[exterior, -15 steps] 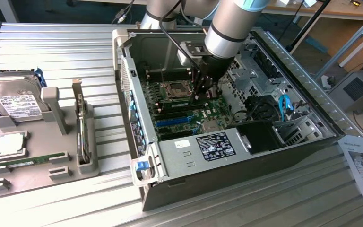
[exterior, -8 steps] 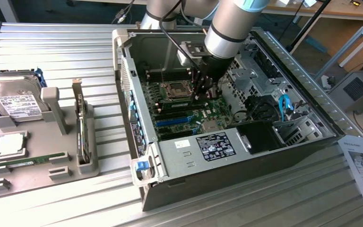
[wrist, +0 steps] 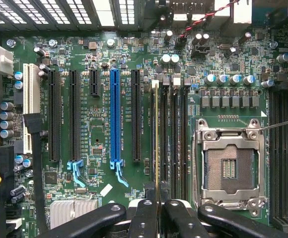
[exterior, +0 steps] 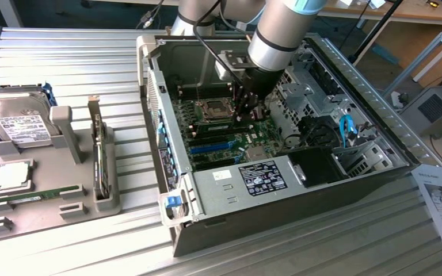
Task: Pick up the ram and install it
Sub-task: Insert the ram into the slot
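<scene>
One ram [wrist: 156,134] seen edge-on, clamped between the gripper [wrist: 158,206] fingers | lined up over the motherboard [wrist: 99,129] along the black memory slots [wrist: 176,134], near the open CPU socket [wrist: 229,161]; whether seated, cannot tell | exterior view: arm [exterior: 282,34] reaches down into the open computer case [exterior: 153,103]; another green stick [exterior: 30,198] lies in the grey tray [exterior: 79,198]

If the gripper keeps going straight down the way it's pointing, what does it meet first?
The gripper points at the motherboard, clamping the ram edge-on. The ram would first meet the black memory slots beside the processor socket; how close it is, I can't tell.
</scene>
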### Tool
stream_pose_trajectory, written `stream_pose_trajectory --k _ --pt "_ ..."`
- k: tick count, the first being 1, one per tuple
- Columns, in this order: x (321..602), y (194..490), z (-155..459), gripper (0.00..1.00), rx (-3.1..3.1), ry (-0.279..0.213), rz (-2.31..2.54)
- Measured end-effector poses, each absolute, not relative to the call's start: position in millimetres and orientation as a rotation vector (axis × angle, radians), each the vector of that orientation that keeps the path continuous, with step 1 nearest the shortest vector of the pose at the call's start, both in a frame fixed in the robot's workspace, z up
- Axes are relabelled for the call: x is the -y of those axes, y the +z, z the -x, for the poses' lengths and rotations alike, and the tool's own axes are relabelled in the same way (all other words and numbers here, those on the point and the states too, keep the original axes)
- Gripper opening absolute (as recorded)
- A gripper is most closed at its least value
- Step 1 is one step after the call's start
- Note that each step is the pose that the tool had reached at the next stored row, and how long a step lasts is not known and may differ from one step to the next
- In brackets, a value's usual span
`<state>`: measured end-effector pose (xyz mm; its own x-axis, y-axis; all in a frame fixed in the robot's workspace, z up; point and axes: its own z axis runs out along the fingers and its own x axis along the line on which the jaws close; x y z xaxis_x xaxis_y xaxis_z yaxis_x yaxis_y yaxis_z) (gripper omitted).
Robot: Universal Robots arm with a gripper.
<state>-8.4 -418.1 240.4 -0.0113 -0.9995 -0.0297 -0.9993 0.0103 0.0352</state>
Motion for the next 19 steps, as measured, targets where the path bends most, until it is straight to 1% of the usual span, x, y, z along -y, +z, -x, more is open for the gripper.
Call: stream_pose_trajectory --k 19 --pt "417.2 238.0 7.7 0.12 2.23 -0.072 -2.206"
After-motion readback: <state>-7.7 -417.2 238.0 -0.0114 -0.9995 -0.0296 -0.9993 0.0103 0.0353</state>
